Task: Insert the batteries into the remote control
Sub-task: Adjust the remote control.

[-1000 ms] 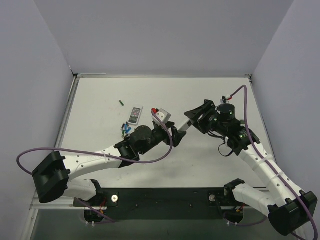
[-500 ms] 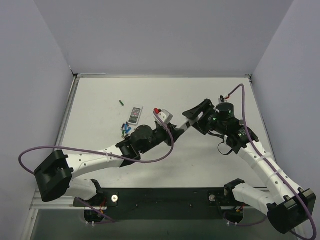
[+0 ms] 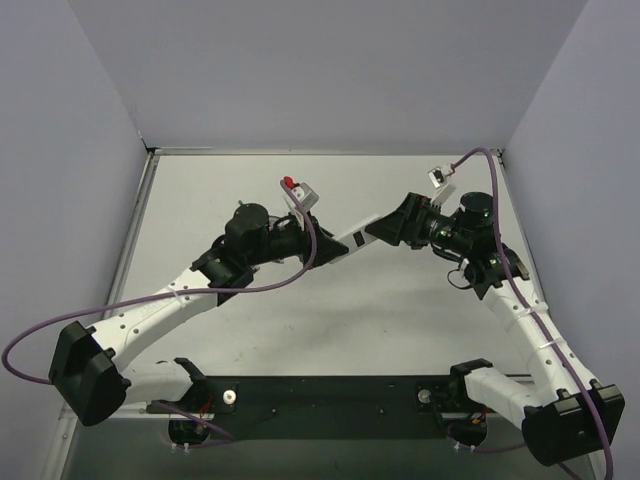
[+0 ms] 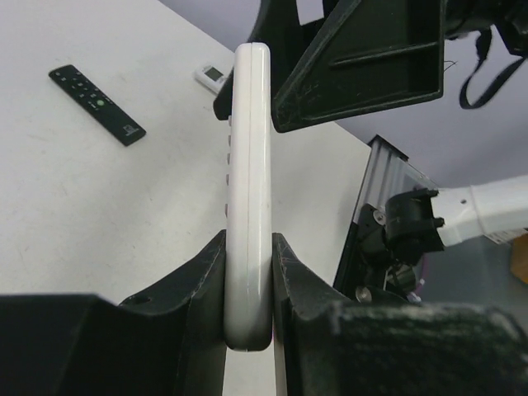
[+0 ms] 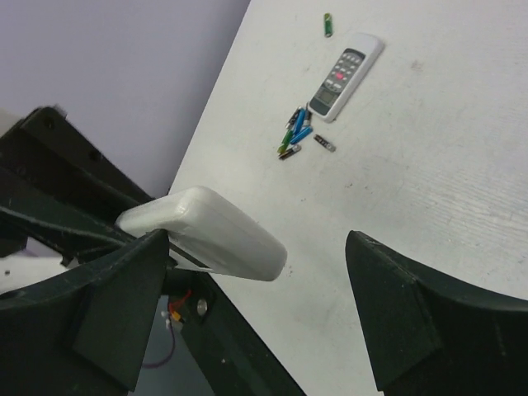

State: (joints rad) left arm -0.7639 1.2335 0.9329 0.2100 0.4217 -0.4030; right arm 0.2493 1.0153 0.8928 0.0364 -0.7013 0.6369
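Observation:
The white remote control (image 4: 249, 148) stands edge-on in my left gripper (image 4: 247, 241), which is shut on its lower end. From above it is a pale bar (image 3: 350, 241) held off the table between both arms. My right gripper (image 5: 257, 247) is open around the remote control's other end (image 5: 206, 233), its left finger (image 5: 124, 305) close beside it and its right finger (image 5: 412, 318) well apart. Several batteries (image 5: 294, 137) lie in a loose cluster on the table, with a dark grey one (image 5: 325, 144) beside them and a green one (image 5: 327, 25) farther off. In the top view my left arm hides them.
A white remote with a grey face and light buttons (image 5: 345, 74) lies just beyond the battery cluster. A slim black remote (image 4: 96, 103) lies on the table in the left wrist view. Grey walls (image 3: 100, 120) enclose the table on three sides.
My left gripper has shut on the remote control and that arm has risen a little. My right gripper has opened wider around the remote's other end.

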